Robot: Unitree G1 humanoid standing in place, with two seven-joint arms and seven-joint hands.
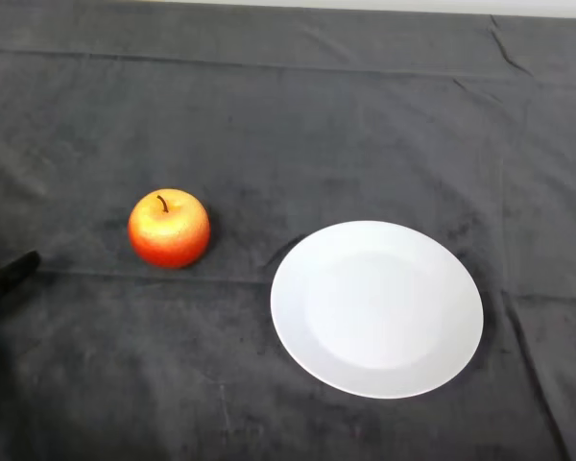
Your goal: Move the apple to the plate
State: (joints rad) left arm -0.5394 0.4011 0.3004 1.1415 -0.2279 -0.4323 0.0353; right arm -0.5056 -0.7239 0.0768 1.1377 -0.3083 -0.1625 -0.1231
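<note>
A red and yellow apple (pixel 169 228) with a dark stem stands upright on the dark cloth, left of centre. A white round plate (pixel 376 307) lies to its right, apart from it, with nothing on it. Only a black fingertip of my left hand (pixel 10 272) shows at the left edge, well left of the apple and slightly nearer to me. It touches neither the apple nor the plate. The rest of the hand is out of view.
The dark cloth (pixel 288 115) covers the whole table, with creases along the back and right side. A pale strip of wall or floor shows beyond the far edge.
</note>
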